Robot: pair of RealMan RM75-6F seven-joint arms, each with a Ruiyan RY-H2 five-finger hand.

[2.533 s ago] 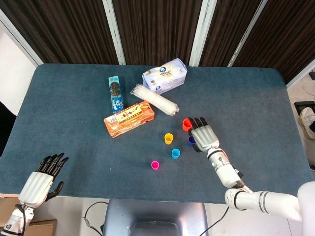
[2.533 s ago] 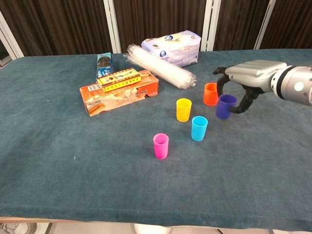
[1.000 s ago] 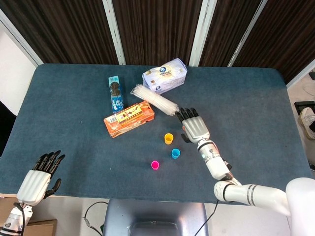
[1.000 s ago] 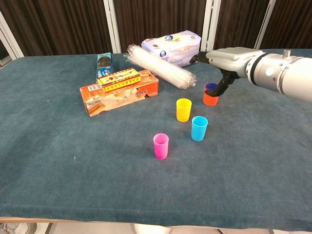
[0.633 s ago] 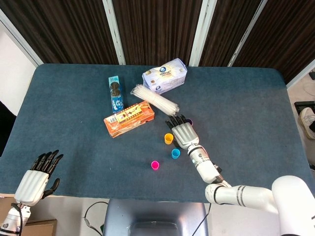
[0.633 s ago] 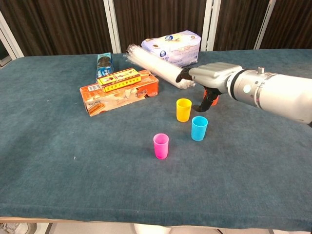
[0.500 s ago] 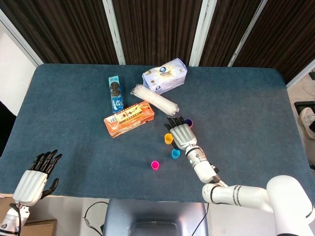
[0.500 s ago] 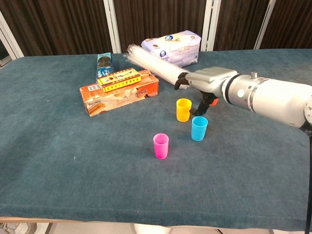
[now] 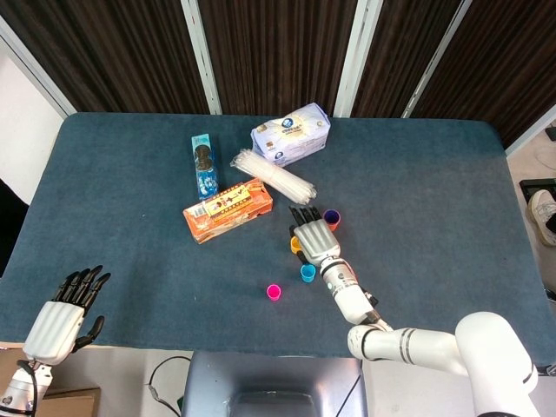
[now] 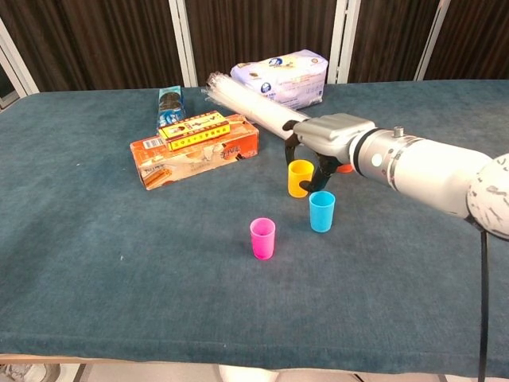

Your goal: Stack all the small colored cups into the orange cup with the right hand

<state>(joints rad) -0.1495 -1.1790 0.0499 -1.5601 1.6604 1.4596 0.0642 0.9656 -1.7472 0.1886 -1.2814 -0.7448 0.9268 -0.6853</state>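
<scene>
The right hand point(image 10: 322, 151) hangs low over the yellow cup point(image 10: 300, 178), palm down, with a dark finger point(image 10: 325, 177) curling down on one side of the cup and another at the far side; whether it has actually closed on the cup, I cannot tell from either view. From the head view the right hand point(image 9: 314, 237) covers most of the yellow cup point(image 9: 295, 246), with just a sliver showing at its left edge. Just behind the hand, on its far right side, sits the orange cup point(image 9: 331, 218) with a purple cup point(image 9: 332, 215) nested inside it; in the chest view only a scrap of orange point(image 10: 344, 167) peeks out past the hand. Just in front of the hand stands the blue cup point(image 10: 321, 211), upright and close to the fingers, and further toward the near edge and to the left is the pink cup point(image 10: 262, 238), also upright. Beyond the hand to the left lie an orange box point(image 10: 195, 149), a sleeve of clear plastic cups point(image 10: 254, 110), a tissue pack point(image 10: 280, 77) and a blue biscuit packet point(image 10: 169, 104). The left hand point(image 9: 62, 316) hovers off the near left table corner, fingers spread, holding nothing.
</scene>
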